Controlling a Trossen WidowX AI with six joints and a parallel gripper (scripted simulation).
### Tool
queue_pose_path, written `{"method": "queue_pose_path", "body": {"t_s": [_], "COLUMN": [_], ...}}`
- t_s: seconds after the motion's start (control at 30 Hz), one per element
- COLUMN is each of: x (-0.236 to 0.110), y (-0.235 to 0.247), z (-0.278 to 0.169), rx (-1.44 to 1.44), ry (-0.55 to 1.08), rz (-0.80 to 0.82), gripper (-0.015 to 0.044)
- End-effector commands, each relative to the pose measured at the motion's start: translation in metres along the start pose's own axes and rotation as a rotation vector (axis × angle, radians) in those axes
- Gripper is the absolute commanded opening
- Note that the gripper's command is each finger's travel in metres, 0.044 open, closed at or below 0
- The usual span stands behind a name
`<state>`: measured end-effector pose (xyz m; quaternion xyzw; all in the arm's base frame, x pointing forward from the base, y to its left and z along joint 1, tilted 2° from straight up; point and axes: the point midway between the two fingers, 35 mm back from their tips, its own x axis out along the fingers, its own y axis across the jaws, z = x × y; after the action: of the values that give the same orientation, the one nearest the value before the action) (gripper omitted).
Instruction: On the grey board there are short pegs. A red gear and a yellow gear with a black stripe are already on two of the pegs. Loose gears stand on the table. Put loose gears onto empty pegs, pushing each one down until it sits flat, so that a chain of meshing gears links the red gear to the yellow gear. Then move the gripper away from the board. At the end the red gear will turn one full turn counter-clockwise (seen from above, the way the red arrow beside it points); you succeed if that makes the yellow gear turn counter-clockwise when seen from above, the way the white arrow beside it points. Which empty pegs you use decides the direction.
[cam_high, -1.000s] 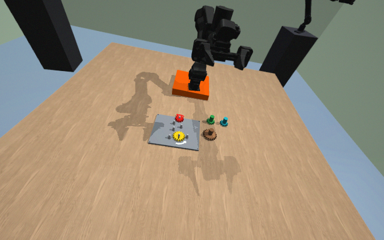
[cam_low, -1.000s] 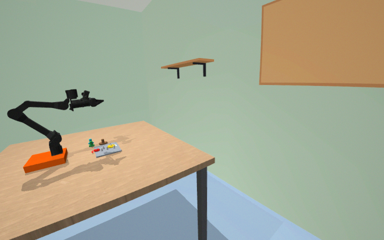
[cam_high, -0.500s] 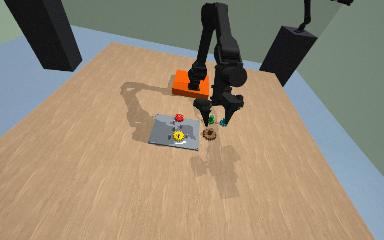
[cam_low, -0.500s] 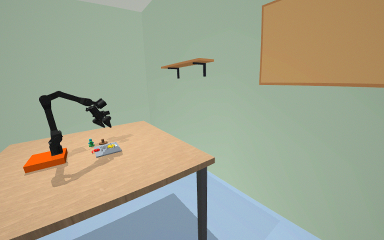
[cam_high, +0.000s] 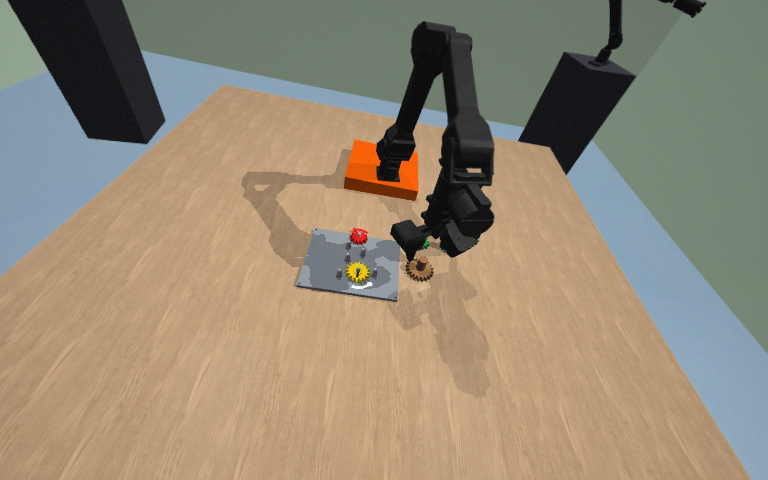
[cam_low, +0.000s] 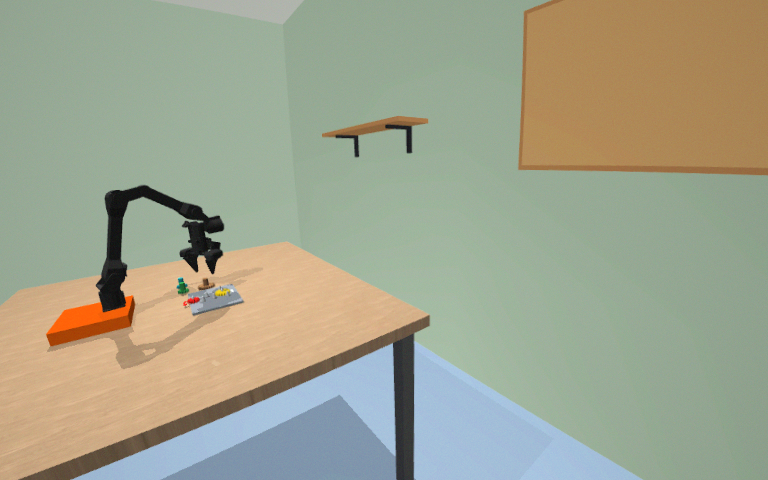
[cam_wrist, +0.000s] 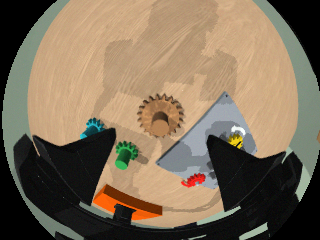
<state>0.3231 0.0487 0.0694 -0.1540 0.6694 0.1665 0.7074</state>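
Observation:
The grey board (cam_high: 322, 260) (cam_low: 202, 308) (cam_wrist: 175, 159) lies on the table with the red gear (cam_high: 358, 238) (cam_low: 193, 300) (cam_wrist: 194, 180) and the striped yellow gear (cam_high: 354, 273) (cam_low: 221, 292) (cam_wrist: 235, 141) on pegs. Several short pegs between and beside them are empty. Loose on the table beside the board stand a large brown gear (cam_high: 419, 269) (cam_low: 205, 285) (cam_wrist: 160, 114), a green gear (cam_high: 425, 243) (cam_low: 182, 289) (cam_wrist: 124, 154) and a cyan gear (cam_wrist: 93, 128). The arm hides most of the green and cyan gears in the top view. My gripper (cam_low: 203, 272) (cam_wrist: 162, 136) is open and empty, pointing down above the loose gears.
The orange base block (cam_high: 373, 183) (cam_low: 90, 327) (cam_wrist: 131, 201) carries the arm behind the board. The green and cyan gears stand close together on the base side of the brown gear. The brown gear lies close to the board's edge.

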Motion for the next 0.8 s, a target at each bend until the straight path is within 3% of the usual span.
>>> {"method": "queue_pose_path", "body": {"t_s": [0.0, 0.67, 0.77], "x": [0.007, 0.034, 0.034], "y": [0.002, 0.002, 0.002], "z": [-0.002, -0.002, -0.002], "rx": [-0.006, -0.006, -0.006], "ry": [0.01, 0.01, 0.01], "rz": [0.007, 0.007, 0.007], "gripper": [0.044, 0.044, 0.0361]}}
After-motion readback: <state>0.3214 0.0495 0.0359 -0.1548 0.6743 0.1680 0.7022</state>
